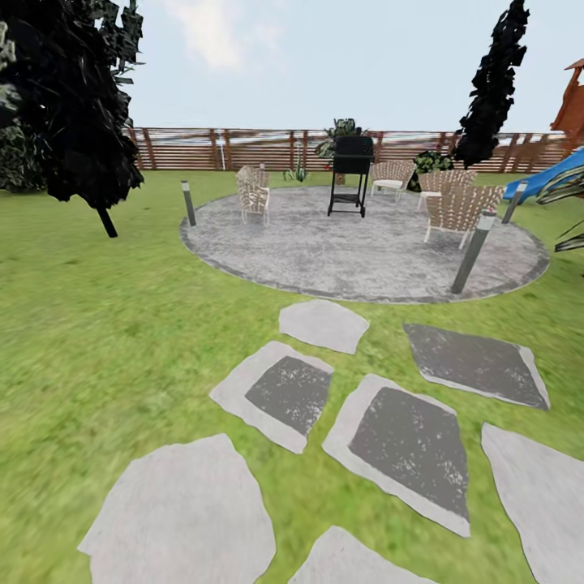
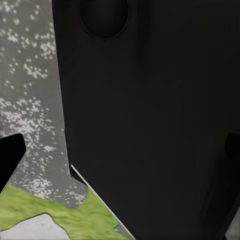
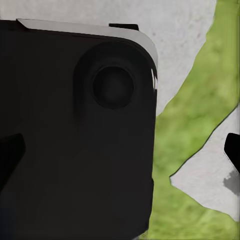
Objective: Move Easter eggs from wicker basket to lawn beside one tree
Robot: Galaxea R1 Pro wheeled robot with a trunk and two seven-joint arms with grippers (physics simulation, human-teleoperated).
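Meanwhile the robot appears to be on its way across the garden, with the lawn [image 1: 97, 324] spreading ahead around a path of flat stepping stones [image 1: 405, 446]. Judging from the task alone, the three eggs should be light, hard-shelled and smooth, so likely to slip or roll; each would best be pinched gently across its widest middle, and set down on grass rather than dropped.

I count seven stepping stones in the head view, three with dark grey centres. Beyond them lies one round grey stone patio [image 1: 365, 251] bearing one black grill [image 1: 351, 174] and four woven chairs, the nearest being the right chair [image 1: 458, 211]. Three short bollard lamps stand at its rim, one at the left [image 1: 188, 203]. A dark-foliaged tree with a thin leaning dark trunk [image 1: 73, 113] stands at the left, a tall narrow dark tree [image 1: 491, 81] at the back right, and a wooden slat fence [image 1: 227, 148] closes the yard. A blue slide [image 1: 547, 174] shows at the right edge.

Both wrist views look past dark robot body panels [image 3: 75, 150] onto paving and grass; whether the fingers of either gripper are apart or together cannot be told.
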